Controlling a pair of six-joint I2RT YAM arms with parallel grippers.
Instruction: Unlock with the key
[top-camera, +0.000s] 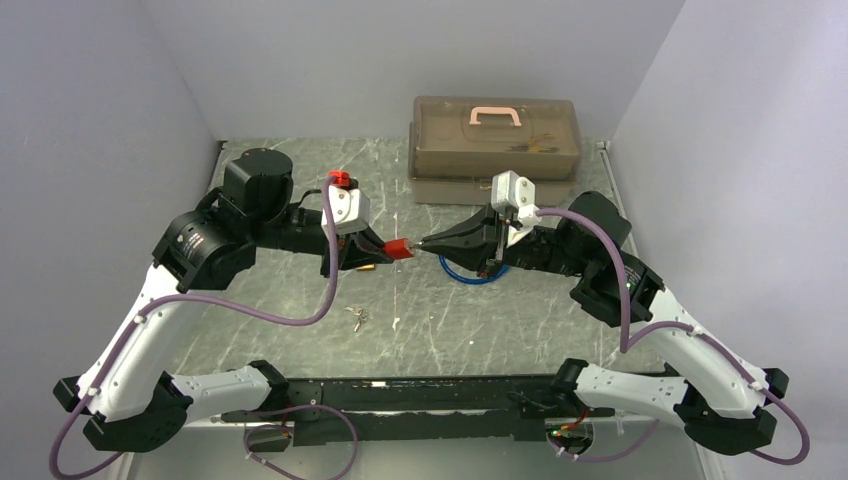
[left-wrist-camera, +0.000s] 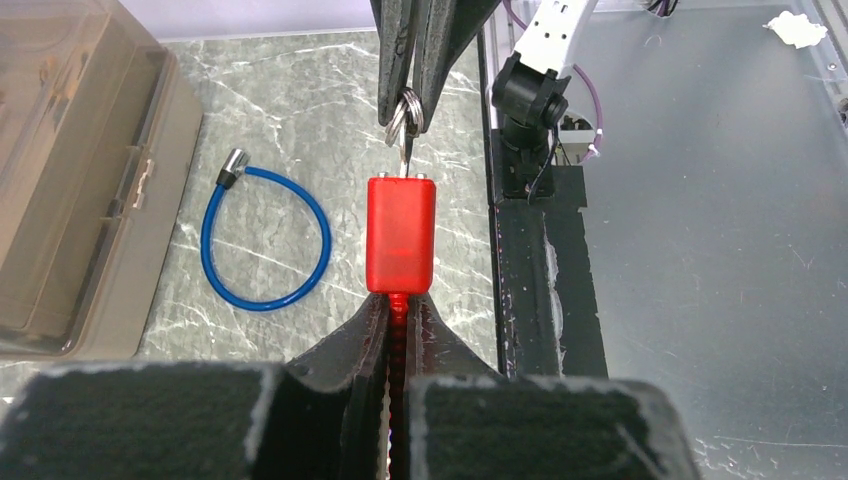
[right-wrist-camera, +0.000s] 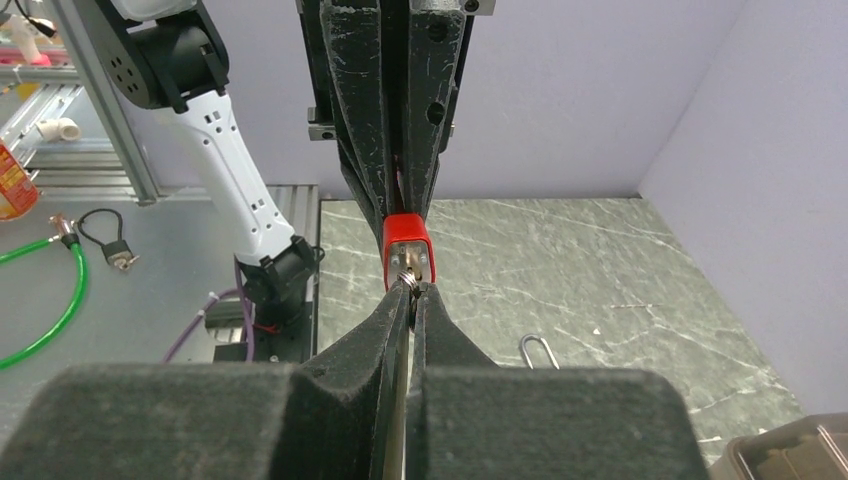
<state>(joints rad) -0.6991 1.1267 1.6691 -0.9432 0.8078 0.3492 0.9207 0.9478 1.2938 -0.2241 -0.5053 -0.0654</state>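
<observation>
A red padlock body (top-camera: 400, 248) hangs in the air between my two arms. My left gripper (left-wrist-camera: 400, 305) is shut on its rear end, seen from the other side as black fingers (right-wrist-camera: 380, 150) above the lock (right-wrist-camera: 408, 240). A thin key (left-wrist-camera: 406, 155) on a split ring (left-wrist-camera: 405, 112) meets the top face of the lock (left-wrist-camera: 400, 235), and my right gripper (right-wrist-camera: 410, 290) is shut on the key and ring. From above, the right gripper (top-camera: 425, 244) points left at the lock and the left gripper (top-camera: 385, 252) points right.
A blue cable loop (left-wrist-camera: 265, 240) lies on the marble table below the right arm. A brown toolbox (top-camera: 495, 150) with a pink handle stands at the back. Small metal pieces (top-camera: 358, 318) lie near the front. A silver U-shaped piece (right-wrist-camera: 540, 350) rests on the table.
</observation>
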